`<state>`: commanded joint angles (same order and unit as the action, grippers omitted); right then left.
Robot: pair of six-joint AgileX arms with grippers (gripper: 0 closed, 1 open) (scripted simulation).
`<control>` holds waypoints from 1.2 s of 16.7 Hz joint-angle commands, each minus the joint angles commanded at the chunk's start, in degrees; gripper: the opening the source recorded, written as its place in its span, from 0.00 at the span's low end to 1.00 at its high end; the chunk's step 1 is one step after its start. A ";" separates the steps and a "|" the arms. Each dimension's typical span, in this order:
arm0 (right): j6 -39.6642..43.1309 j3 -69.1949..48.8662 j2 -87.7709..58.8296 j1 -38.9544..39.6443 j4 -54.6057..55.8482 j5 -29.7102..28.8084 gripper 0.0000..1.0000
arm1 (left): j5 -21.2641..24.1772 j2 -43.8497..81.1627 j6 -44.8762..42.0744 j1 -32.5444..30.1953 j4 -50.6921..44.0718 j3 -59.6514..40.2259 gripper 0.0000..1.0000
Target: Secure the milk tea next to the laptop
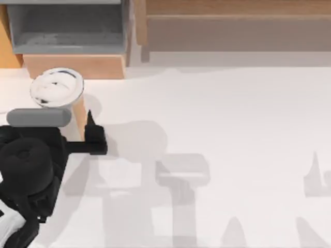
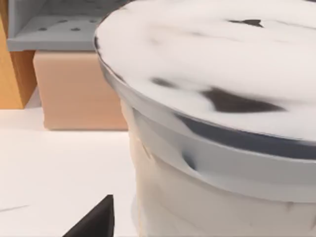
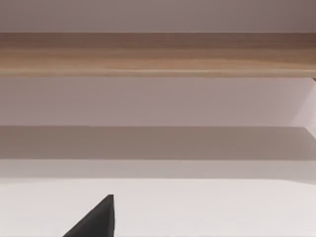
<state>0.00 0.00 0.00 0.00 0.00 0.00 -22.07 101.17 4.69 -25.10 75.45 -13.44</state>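
Milk tea [image 2: 217, 123] looms at my left claw [image 1: 77, 124], far left of worktop [image 1: 217, 113]; whether fingers pinch it I cannot tell, so I'd squeeze squarely below the lid.

The left tool [image 1: 77, 124] sits tight against the cup [image 1: 57, 88], which blocks the way ahead of it. Just beyond the cup stand a tan block [image 1: 75, 66] and a grey box [image 1: 64, 26]. To the tool's right, the white tabletop [image 1: 232, 129] lies open.
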 joint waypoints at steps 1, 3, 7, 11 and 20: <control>0.00 0.00 0.00 0.00 0.00 0.00 1.00 | 1.15 2.45 -0.26 1.14 0.46 -2.00 1.00; 0.00 0.00 0.00 0.00 0.00 0.00 1.00 | 2.95 5.62 -0.65 2.92 1.04 -4.98 1.00; 0.00 0.00 0.00 0.00 0.00 0.00 1.00 | 3.47 6.39 -0.77 3.44 1.16 -5.74 1.00; 0.00 0.00 0.00 0.00 0.00 0.00 1.00 | 3.47 6.39 -0.77 3.44 1.16 -5.74 0.77; 0.00 0.00 0.00 0.00 0.00 0.00 1.00 | 3.47 6.39 -0.77 3.44 1.16 -5.74 0.10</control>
<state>0.00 0.00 0.00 0.00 0.00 0.00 -18.60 107.56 3.93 -21.66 76.62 -19.18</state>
